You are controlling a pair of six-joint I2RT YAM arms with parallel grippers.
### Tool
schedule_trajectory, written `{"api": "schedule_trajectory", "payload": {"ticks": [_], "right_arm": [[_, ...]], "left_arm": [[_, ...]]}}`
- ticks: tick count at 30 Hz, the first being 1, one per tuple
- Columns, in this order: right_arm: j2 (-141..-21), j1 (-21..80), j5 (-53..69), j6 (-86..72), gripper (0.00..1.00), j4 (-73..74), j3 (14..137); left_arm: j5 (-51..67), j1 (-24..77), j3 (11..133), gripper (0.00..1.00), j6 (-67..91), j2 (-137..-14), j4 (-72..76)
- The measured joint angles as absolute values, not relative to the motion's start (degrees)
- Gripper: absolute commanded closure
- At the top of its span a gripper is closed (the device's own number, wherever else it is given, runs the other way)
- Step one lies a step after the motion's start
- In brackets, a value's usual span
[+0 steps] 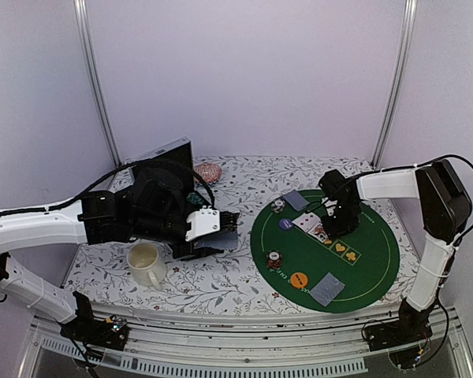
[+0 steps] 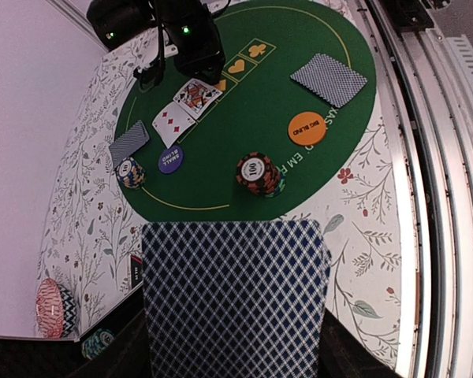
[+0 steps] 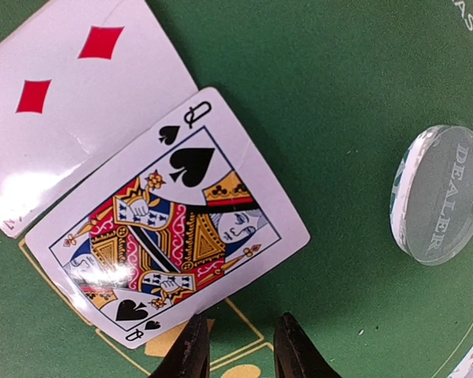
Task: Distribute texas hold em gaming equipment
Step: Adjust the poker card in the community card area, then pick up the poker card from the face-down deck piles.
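My left gripper (image 1: 219, 230) is part open around a deck of blue-backed cards (image 2: 232, 299), held above the floral cloth left of the green mat (image 1: 366, 260); its fingers are hidden under the deck. On the mat lie a red-black chip stack (image 1: 275, 259), an orange disc (image 1: 299, 279), a purple disc (image 1: 286, 224), a small chip stack (image 1: 278, 206) and two face-down card pairs (image 1: 328, 288) (image 1: 295, 200). My right gripper (image 3: 238, 342) hovers slightly open and empty just off the queen of spades (image 3: 169, 236), beside a diamonds card (image 3: 71, 102) and a clear dealer disc (image 3: 441, 197).
A cream mug (image 1: 146, 262) stands near the front left, close under my left arm. A pink striped round object (image 1: 209, 172) and a black case (image 1: 162, 161) sit at the back left. More chips (image 2: 98, 342) lie by the case.
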State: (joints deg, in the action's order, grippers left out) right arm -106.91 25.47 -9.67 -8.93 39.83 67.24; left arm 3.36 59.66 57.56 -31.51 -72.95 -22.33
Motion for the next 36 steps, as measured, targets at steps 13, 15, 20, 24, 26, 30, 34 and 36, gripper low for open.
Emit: {"api": "schedule_trajectory", "payload": {"ticks": [13, 15, 20, 24, 26, 30, 34, 36], "right_arm": [[-94.1, 37.1, -1.4, -6.5, 0.17, 39.3, 73.2], [-92.2, 42.8, 3.1, -6.2, 0.00, 35.5, 73.5], [-85.9, 49.6, 18.8, -9.1, 0.01, 16.6, 67.5], [-83.0, 49.9, 24.8, -14.2, 0.01, 3.0, 60.5], [-82.9, 50.1, 26.3, -16.7, 0.00, -1.0, 58.5], [-83.2, 51.6, 26.9, -19.5, 0.01, -5.3, 57.5], [-85.9, 53.9, 26.9, -21.6, 0.01, -8.7, 58.0], [-88.0, 54.5, 26.9, -22.2, 0.02, -9.0, 58.7]], "left_arm": [[3.4, 59.7, 57.6, 0.38, -31.5, -72.6, -22.3], [3.4, 59.7, 57.6, 0.38, -31.5, -72.6, -22.3], [3.4, 59.7, 57.6, 0.38, -31.5, -72.6, -22.3], [3.4, 59.7, 57.6, 0.39, -31.5, -72.6, -22.3], [3.4, 59.7, 57.6, 0.38, -31.5, -72.6, -22.3], [3.4, 59.7, 57.6, 0.38, -31.5, -72.6, -22.3], [3.4, 59.7, 57.6, 0.38, -31.5, -72.6, -22.3], [3.4, 59.7, 57.6, 0.38, -31.5, -72.6, -22.3]]}}
